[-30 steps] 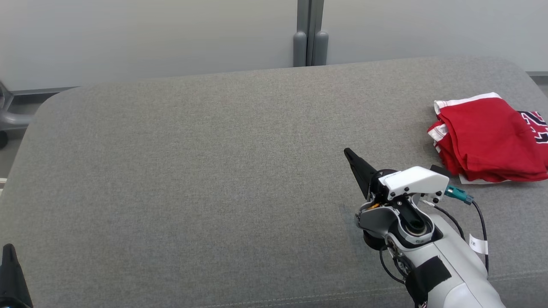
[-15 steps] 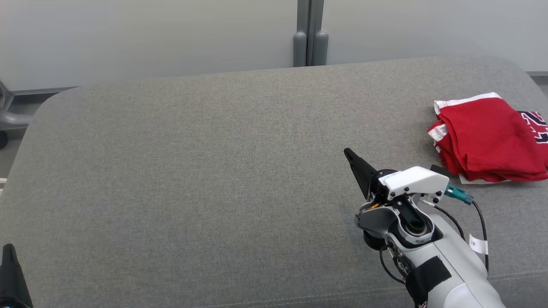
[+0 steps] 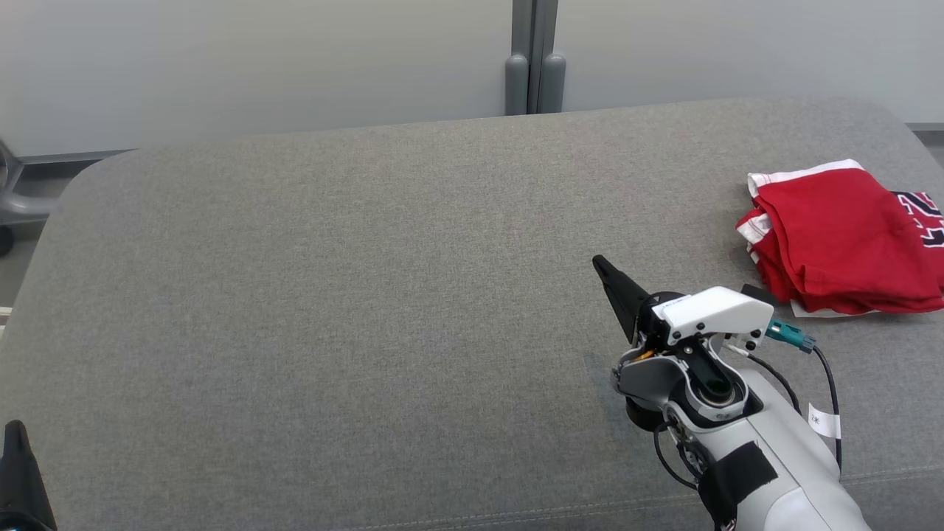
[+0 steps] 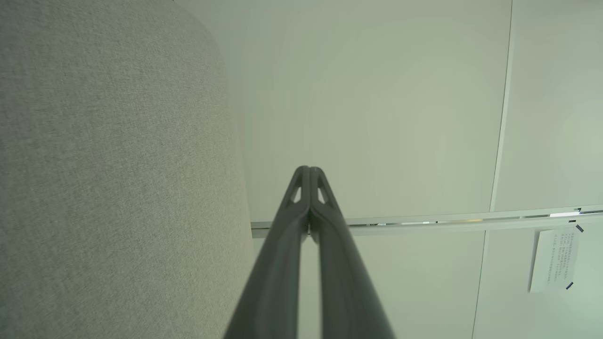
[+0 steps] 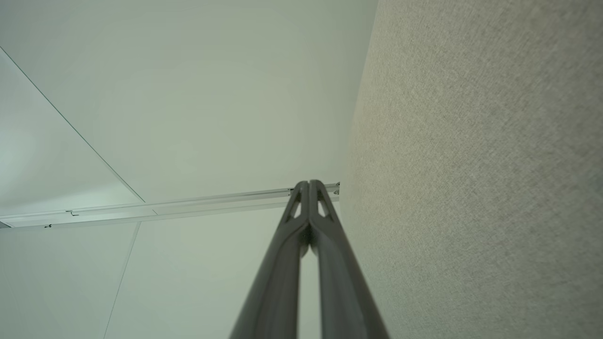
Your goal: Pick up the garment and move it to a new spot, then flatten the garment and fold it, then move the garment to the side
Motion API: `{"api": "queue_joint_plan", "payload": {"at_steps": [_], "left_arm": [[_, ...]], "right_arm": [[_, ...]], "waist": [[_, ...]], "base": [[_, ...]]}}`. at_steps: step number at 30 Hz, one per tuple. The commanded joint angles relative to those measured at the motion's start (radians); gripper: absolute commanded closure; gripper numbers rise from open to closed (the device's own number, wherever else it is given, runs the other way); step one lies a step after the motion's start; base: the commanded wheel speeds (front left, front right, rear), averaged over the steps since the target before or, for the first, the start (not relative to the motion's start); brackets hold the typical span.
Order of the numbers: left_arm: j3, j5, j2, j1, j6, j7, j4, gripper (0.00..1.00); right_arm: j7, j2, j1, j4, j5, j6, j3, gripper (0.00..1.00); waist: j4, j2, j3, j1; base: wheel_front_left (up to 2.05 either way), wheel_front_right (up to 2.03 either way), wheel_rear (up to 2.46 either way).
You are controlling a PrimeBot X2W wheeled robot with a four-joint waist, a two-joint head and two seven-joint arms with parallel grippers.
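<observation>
Seemingly folded, the soft red cloth garment with white trim (image 3: 841, 240) lies far right on the grey fabric-covered tabletop (image 3: 369, 295). The right end effector (image 3: 600, 262) and left end effector (image 3: 13, 429) are pinched shut, empty. Probably light and limp: grip all layers at its near-left edge.

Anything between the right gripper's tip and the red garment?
Nothing. In the head view, bare grey cushion runs from the right gripper to the folded red garment, with no object on that stretch.
</observation>
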Motion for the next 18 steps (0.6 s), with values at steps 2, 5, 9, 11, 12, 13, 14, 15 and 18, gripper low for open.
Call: {"api": "queue_joint_plan", "payload": {"at_steps": [2, 5, 9, 11, 12, 13, 14, 15, 18], "left_arm": [[0.002, -0.013, 0.0, -0.01, 0.001, 0.002, -0.003, 1.0], [0.001, -0.013, 0.0, -0.01, 0.001, 0.002, -0.003, 1.0], [0.001, -0.013, 0.0, -0.01, 0.001, 0.002, -0.003, 1.0], [0.001, -0.013, 0.0, -0.01, 0.001, 0.002, -0.003, 1.0], [0.001, -0.013, 0.0, -0.01, 0.001, 0.002, -0.003, 1.0], [0.001, -0.013, 0.0, -0.01, 0.001, 0.002, -0.003, 1.0], [0.001, -0.013, 0.0, -0.01, 0.001, 0.002, -0.003, 1.0], [0.001, -0.013, 0.0, -0.01, 0.001, 0.002, -0.003, 1.0], [0.001, -0.013, 0.0, -0.01, 0.001, 0.002, -0.003, 1.0]], "right_arm": [[0.001, -0.003, -0.006, 0.002, 0.004, 0.0, 0.001, 1.0], [0.001, -0.003, -0.006, 0.002, 0.004, 0.0, 0.001, 1.0], [0.001, -0.003, -0.006, 0.002, 0.004, 0.0, 0.001, 1.0], [0.001, -0.003, -0.006, 0.002, 0.004, 0.0, 0.001, 1.0], [0.001, -0.003, -0.006, 0.002, 0.004, 0.0, 0.001, 1.0], [0.001, -0.003, -0.006, 0.002, 0.004, 0.0, 0.001, 1.0], [0.001, -0.003, -0.006, 0.002, 0.004, 0.0, 0.001, 1.0], [0.001, -0.003, -0.006, 0.002, 0.004, 0.0, 0.001, 1.0], [0.001, -0.003, -0.006, 0.002, 0.004, 0.0, 0.001, 1.0]], "waist": [[0.0, 0.0, 0.0, 0.0], [0.0, 0.0, 0.0, 0.0], [0.0, 0.0, 0.0, 0.0], [0.0, 0.0, 0.0, 0.0], [0.0, 0.0, 0.0, 0.0], [0.0, 0.0, 0.0, 0.0], [0.0, 0.0, 0.0, 0.0], [0.0, 0.0, 0.0, 0.0], [0.0, 0.0, 0.0, 0.0]], "base": [[0.0, 0.0, 0.0], [0.0, 0.0, 0.0], [0.0, 0.0, 0.0], [0.0, 0.0, 0.0], [0.0, 0.0, 0.0], [0.0, 0.0, 0.0], [0.0, 0.0, 0.0], [0.0, 0.0, 0.0], [0.0, 0.0, 0.0]]}}
